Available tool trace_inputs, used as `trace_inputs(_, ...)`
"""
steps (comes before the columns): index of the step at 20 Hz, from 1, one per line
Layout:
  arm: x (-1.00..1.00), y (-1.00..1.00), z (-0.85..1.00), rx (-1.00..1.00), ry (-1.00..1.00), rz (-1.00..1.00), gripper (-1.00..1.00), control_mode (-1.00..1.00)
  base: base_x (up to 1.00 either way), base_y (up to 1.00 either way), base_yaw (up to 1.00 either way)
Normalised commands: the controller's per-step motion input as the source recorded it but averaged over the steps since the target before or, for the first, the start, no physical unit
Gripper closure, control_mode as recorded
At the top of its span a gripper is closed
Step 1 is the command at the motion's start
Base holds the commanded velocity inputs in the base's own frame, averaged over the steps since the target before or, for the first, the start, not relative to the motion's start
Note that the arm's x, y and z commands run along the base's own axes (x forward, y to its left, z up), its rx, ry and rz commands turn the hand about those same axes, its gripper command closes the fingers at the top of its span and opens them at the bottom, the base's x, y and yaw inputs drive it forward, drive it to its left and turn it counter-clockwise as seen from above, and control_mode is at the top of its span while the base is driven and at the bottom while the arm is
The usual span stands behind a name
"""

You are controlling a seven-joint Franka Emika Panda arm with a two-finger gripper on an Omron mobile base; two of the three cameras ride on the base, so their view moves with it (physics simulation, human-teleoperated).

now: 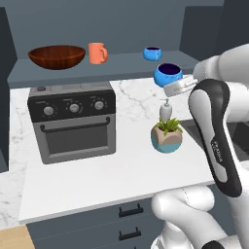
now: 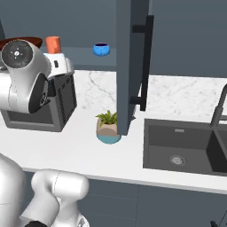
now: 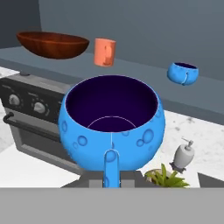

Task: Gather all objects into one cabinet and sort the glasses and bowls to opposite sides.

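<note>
My gripper is shut on the handle of a bright-blue cup, which hangs upright above the counter, in front of the open cabinet shelf. In the hand view that cup is close up, its handle pinched in my gripper. On the shelf stand the reddish-brown bowl at the left, the orange mug beside it, and a second blue cup further right. The same three appear as bowl, mug and cup.
A grey toaster oven sits on the white counter below the bowl. A potted plant and a soap dispenser stand under the held cup. An open cabinet door projects beside the sink.
</note>
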Motion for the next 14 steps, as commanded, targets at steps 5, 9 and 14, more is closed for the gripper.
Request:
trace_inputs(5,0.69,0.0,0.04,0.04,0.0,0.0,1.0,-1.0,0.0,0.0,0.0)
trace_inputs(9,0.61,0.01,0.0,0.01,0.01,0.0,1.0,-1.0,0.0,0.0,0.0)
trace_inputs(14,0.51,0.04,0.0,0.0,0.01,0.0,1.0,-1.0,0.0,0.0,0.0)
